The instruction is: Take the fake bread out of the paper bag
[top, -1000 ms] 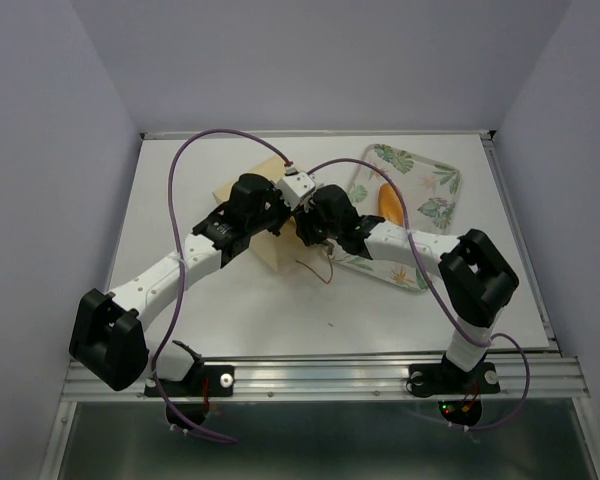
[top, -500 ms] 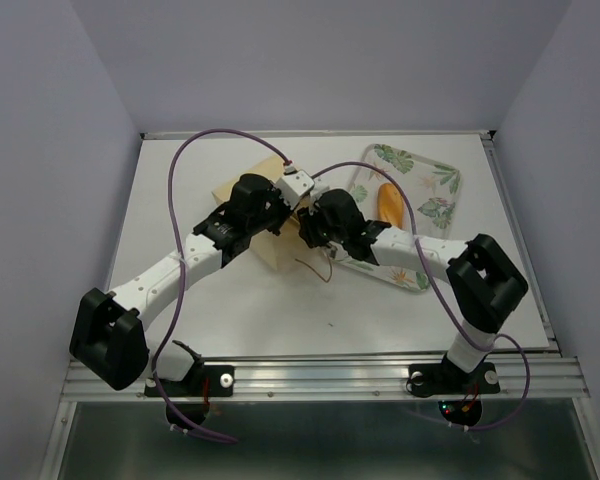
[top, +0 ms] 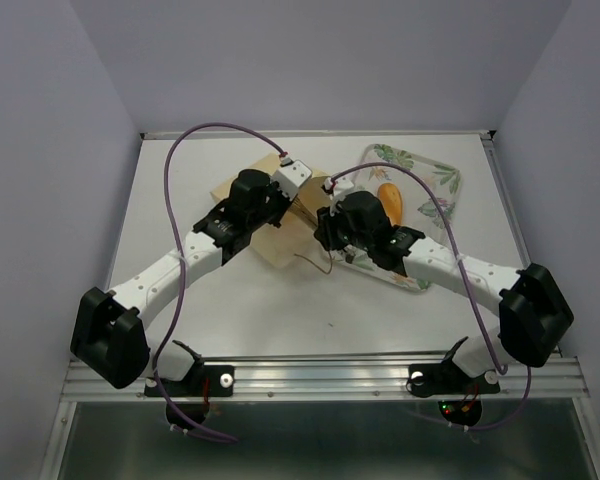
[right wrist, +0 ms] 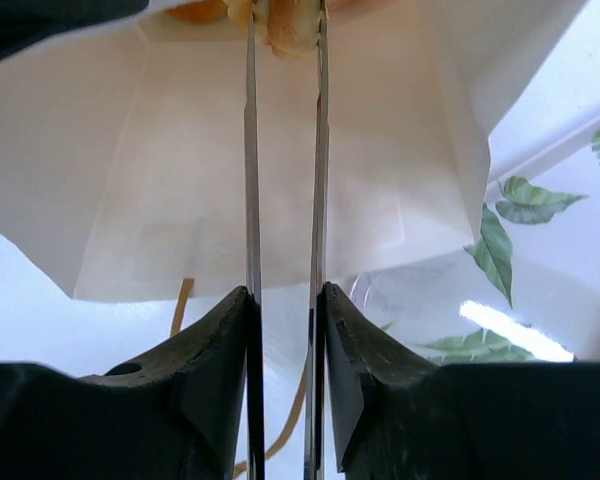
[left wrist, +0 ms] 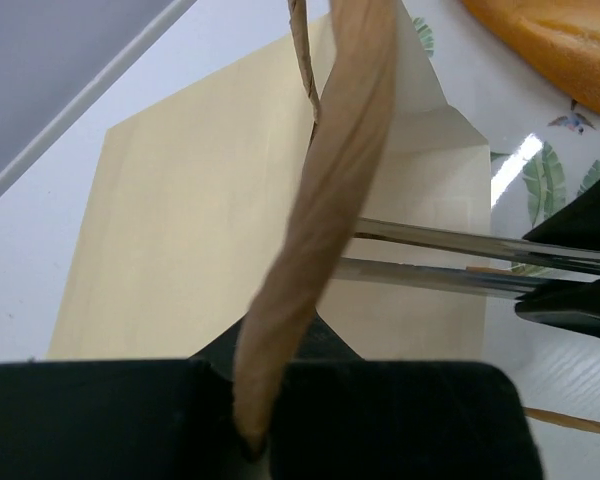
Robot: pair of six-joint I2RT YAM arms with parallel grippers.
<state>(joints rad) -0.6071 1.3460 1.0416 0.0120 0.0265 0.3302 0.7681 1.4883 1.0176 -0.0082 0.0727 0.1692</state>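
Paper bag (left wrist: pixel 200 220) lies on its side around the middle of the tabletop (top: pixel 280 310), a bit toward the far edge, mouth facing the right edge. Left tool (left wrist: pixel 252 440) is pressed together on the bag's upper cord handle, lifting it so the mouth gapes. Right tool (right wrist: pixel 285 12) is inside the mouth, its 2 thin fingers (right wrist: pixel 250 150) nearly together and pinching a small yellow roll (right wrist: pixel 285 30) at the tips. Something orange sits just beside the roll, deeper in and mostly cut off. Long loaf (top: pixel 390 200) lies on the floral tray (top: pixel 435 185) near the far right corner, so by my read 1 piece is out and this is the next.

Step in hand: pull the roll out of the bag. To do it well:
- Grip looks tip-only, so it could slip; hold the squeeze steady and don't twitch.
- Back out straight along the bag's axis toward the right edge, fingers low and centred in the mouth so they don't snag the paper walls or the loose cord handle (top: pixel 315 265) lying at the near side of the mouth.
- Left tool should hold its handle up and firm; if it sags, the bag drags along with the roll.
- Clear the mouth fully before swinging over to the tray.
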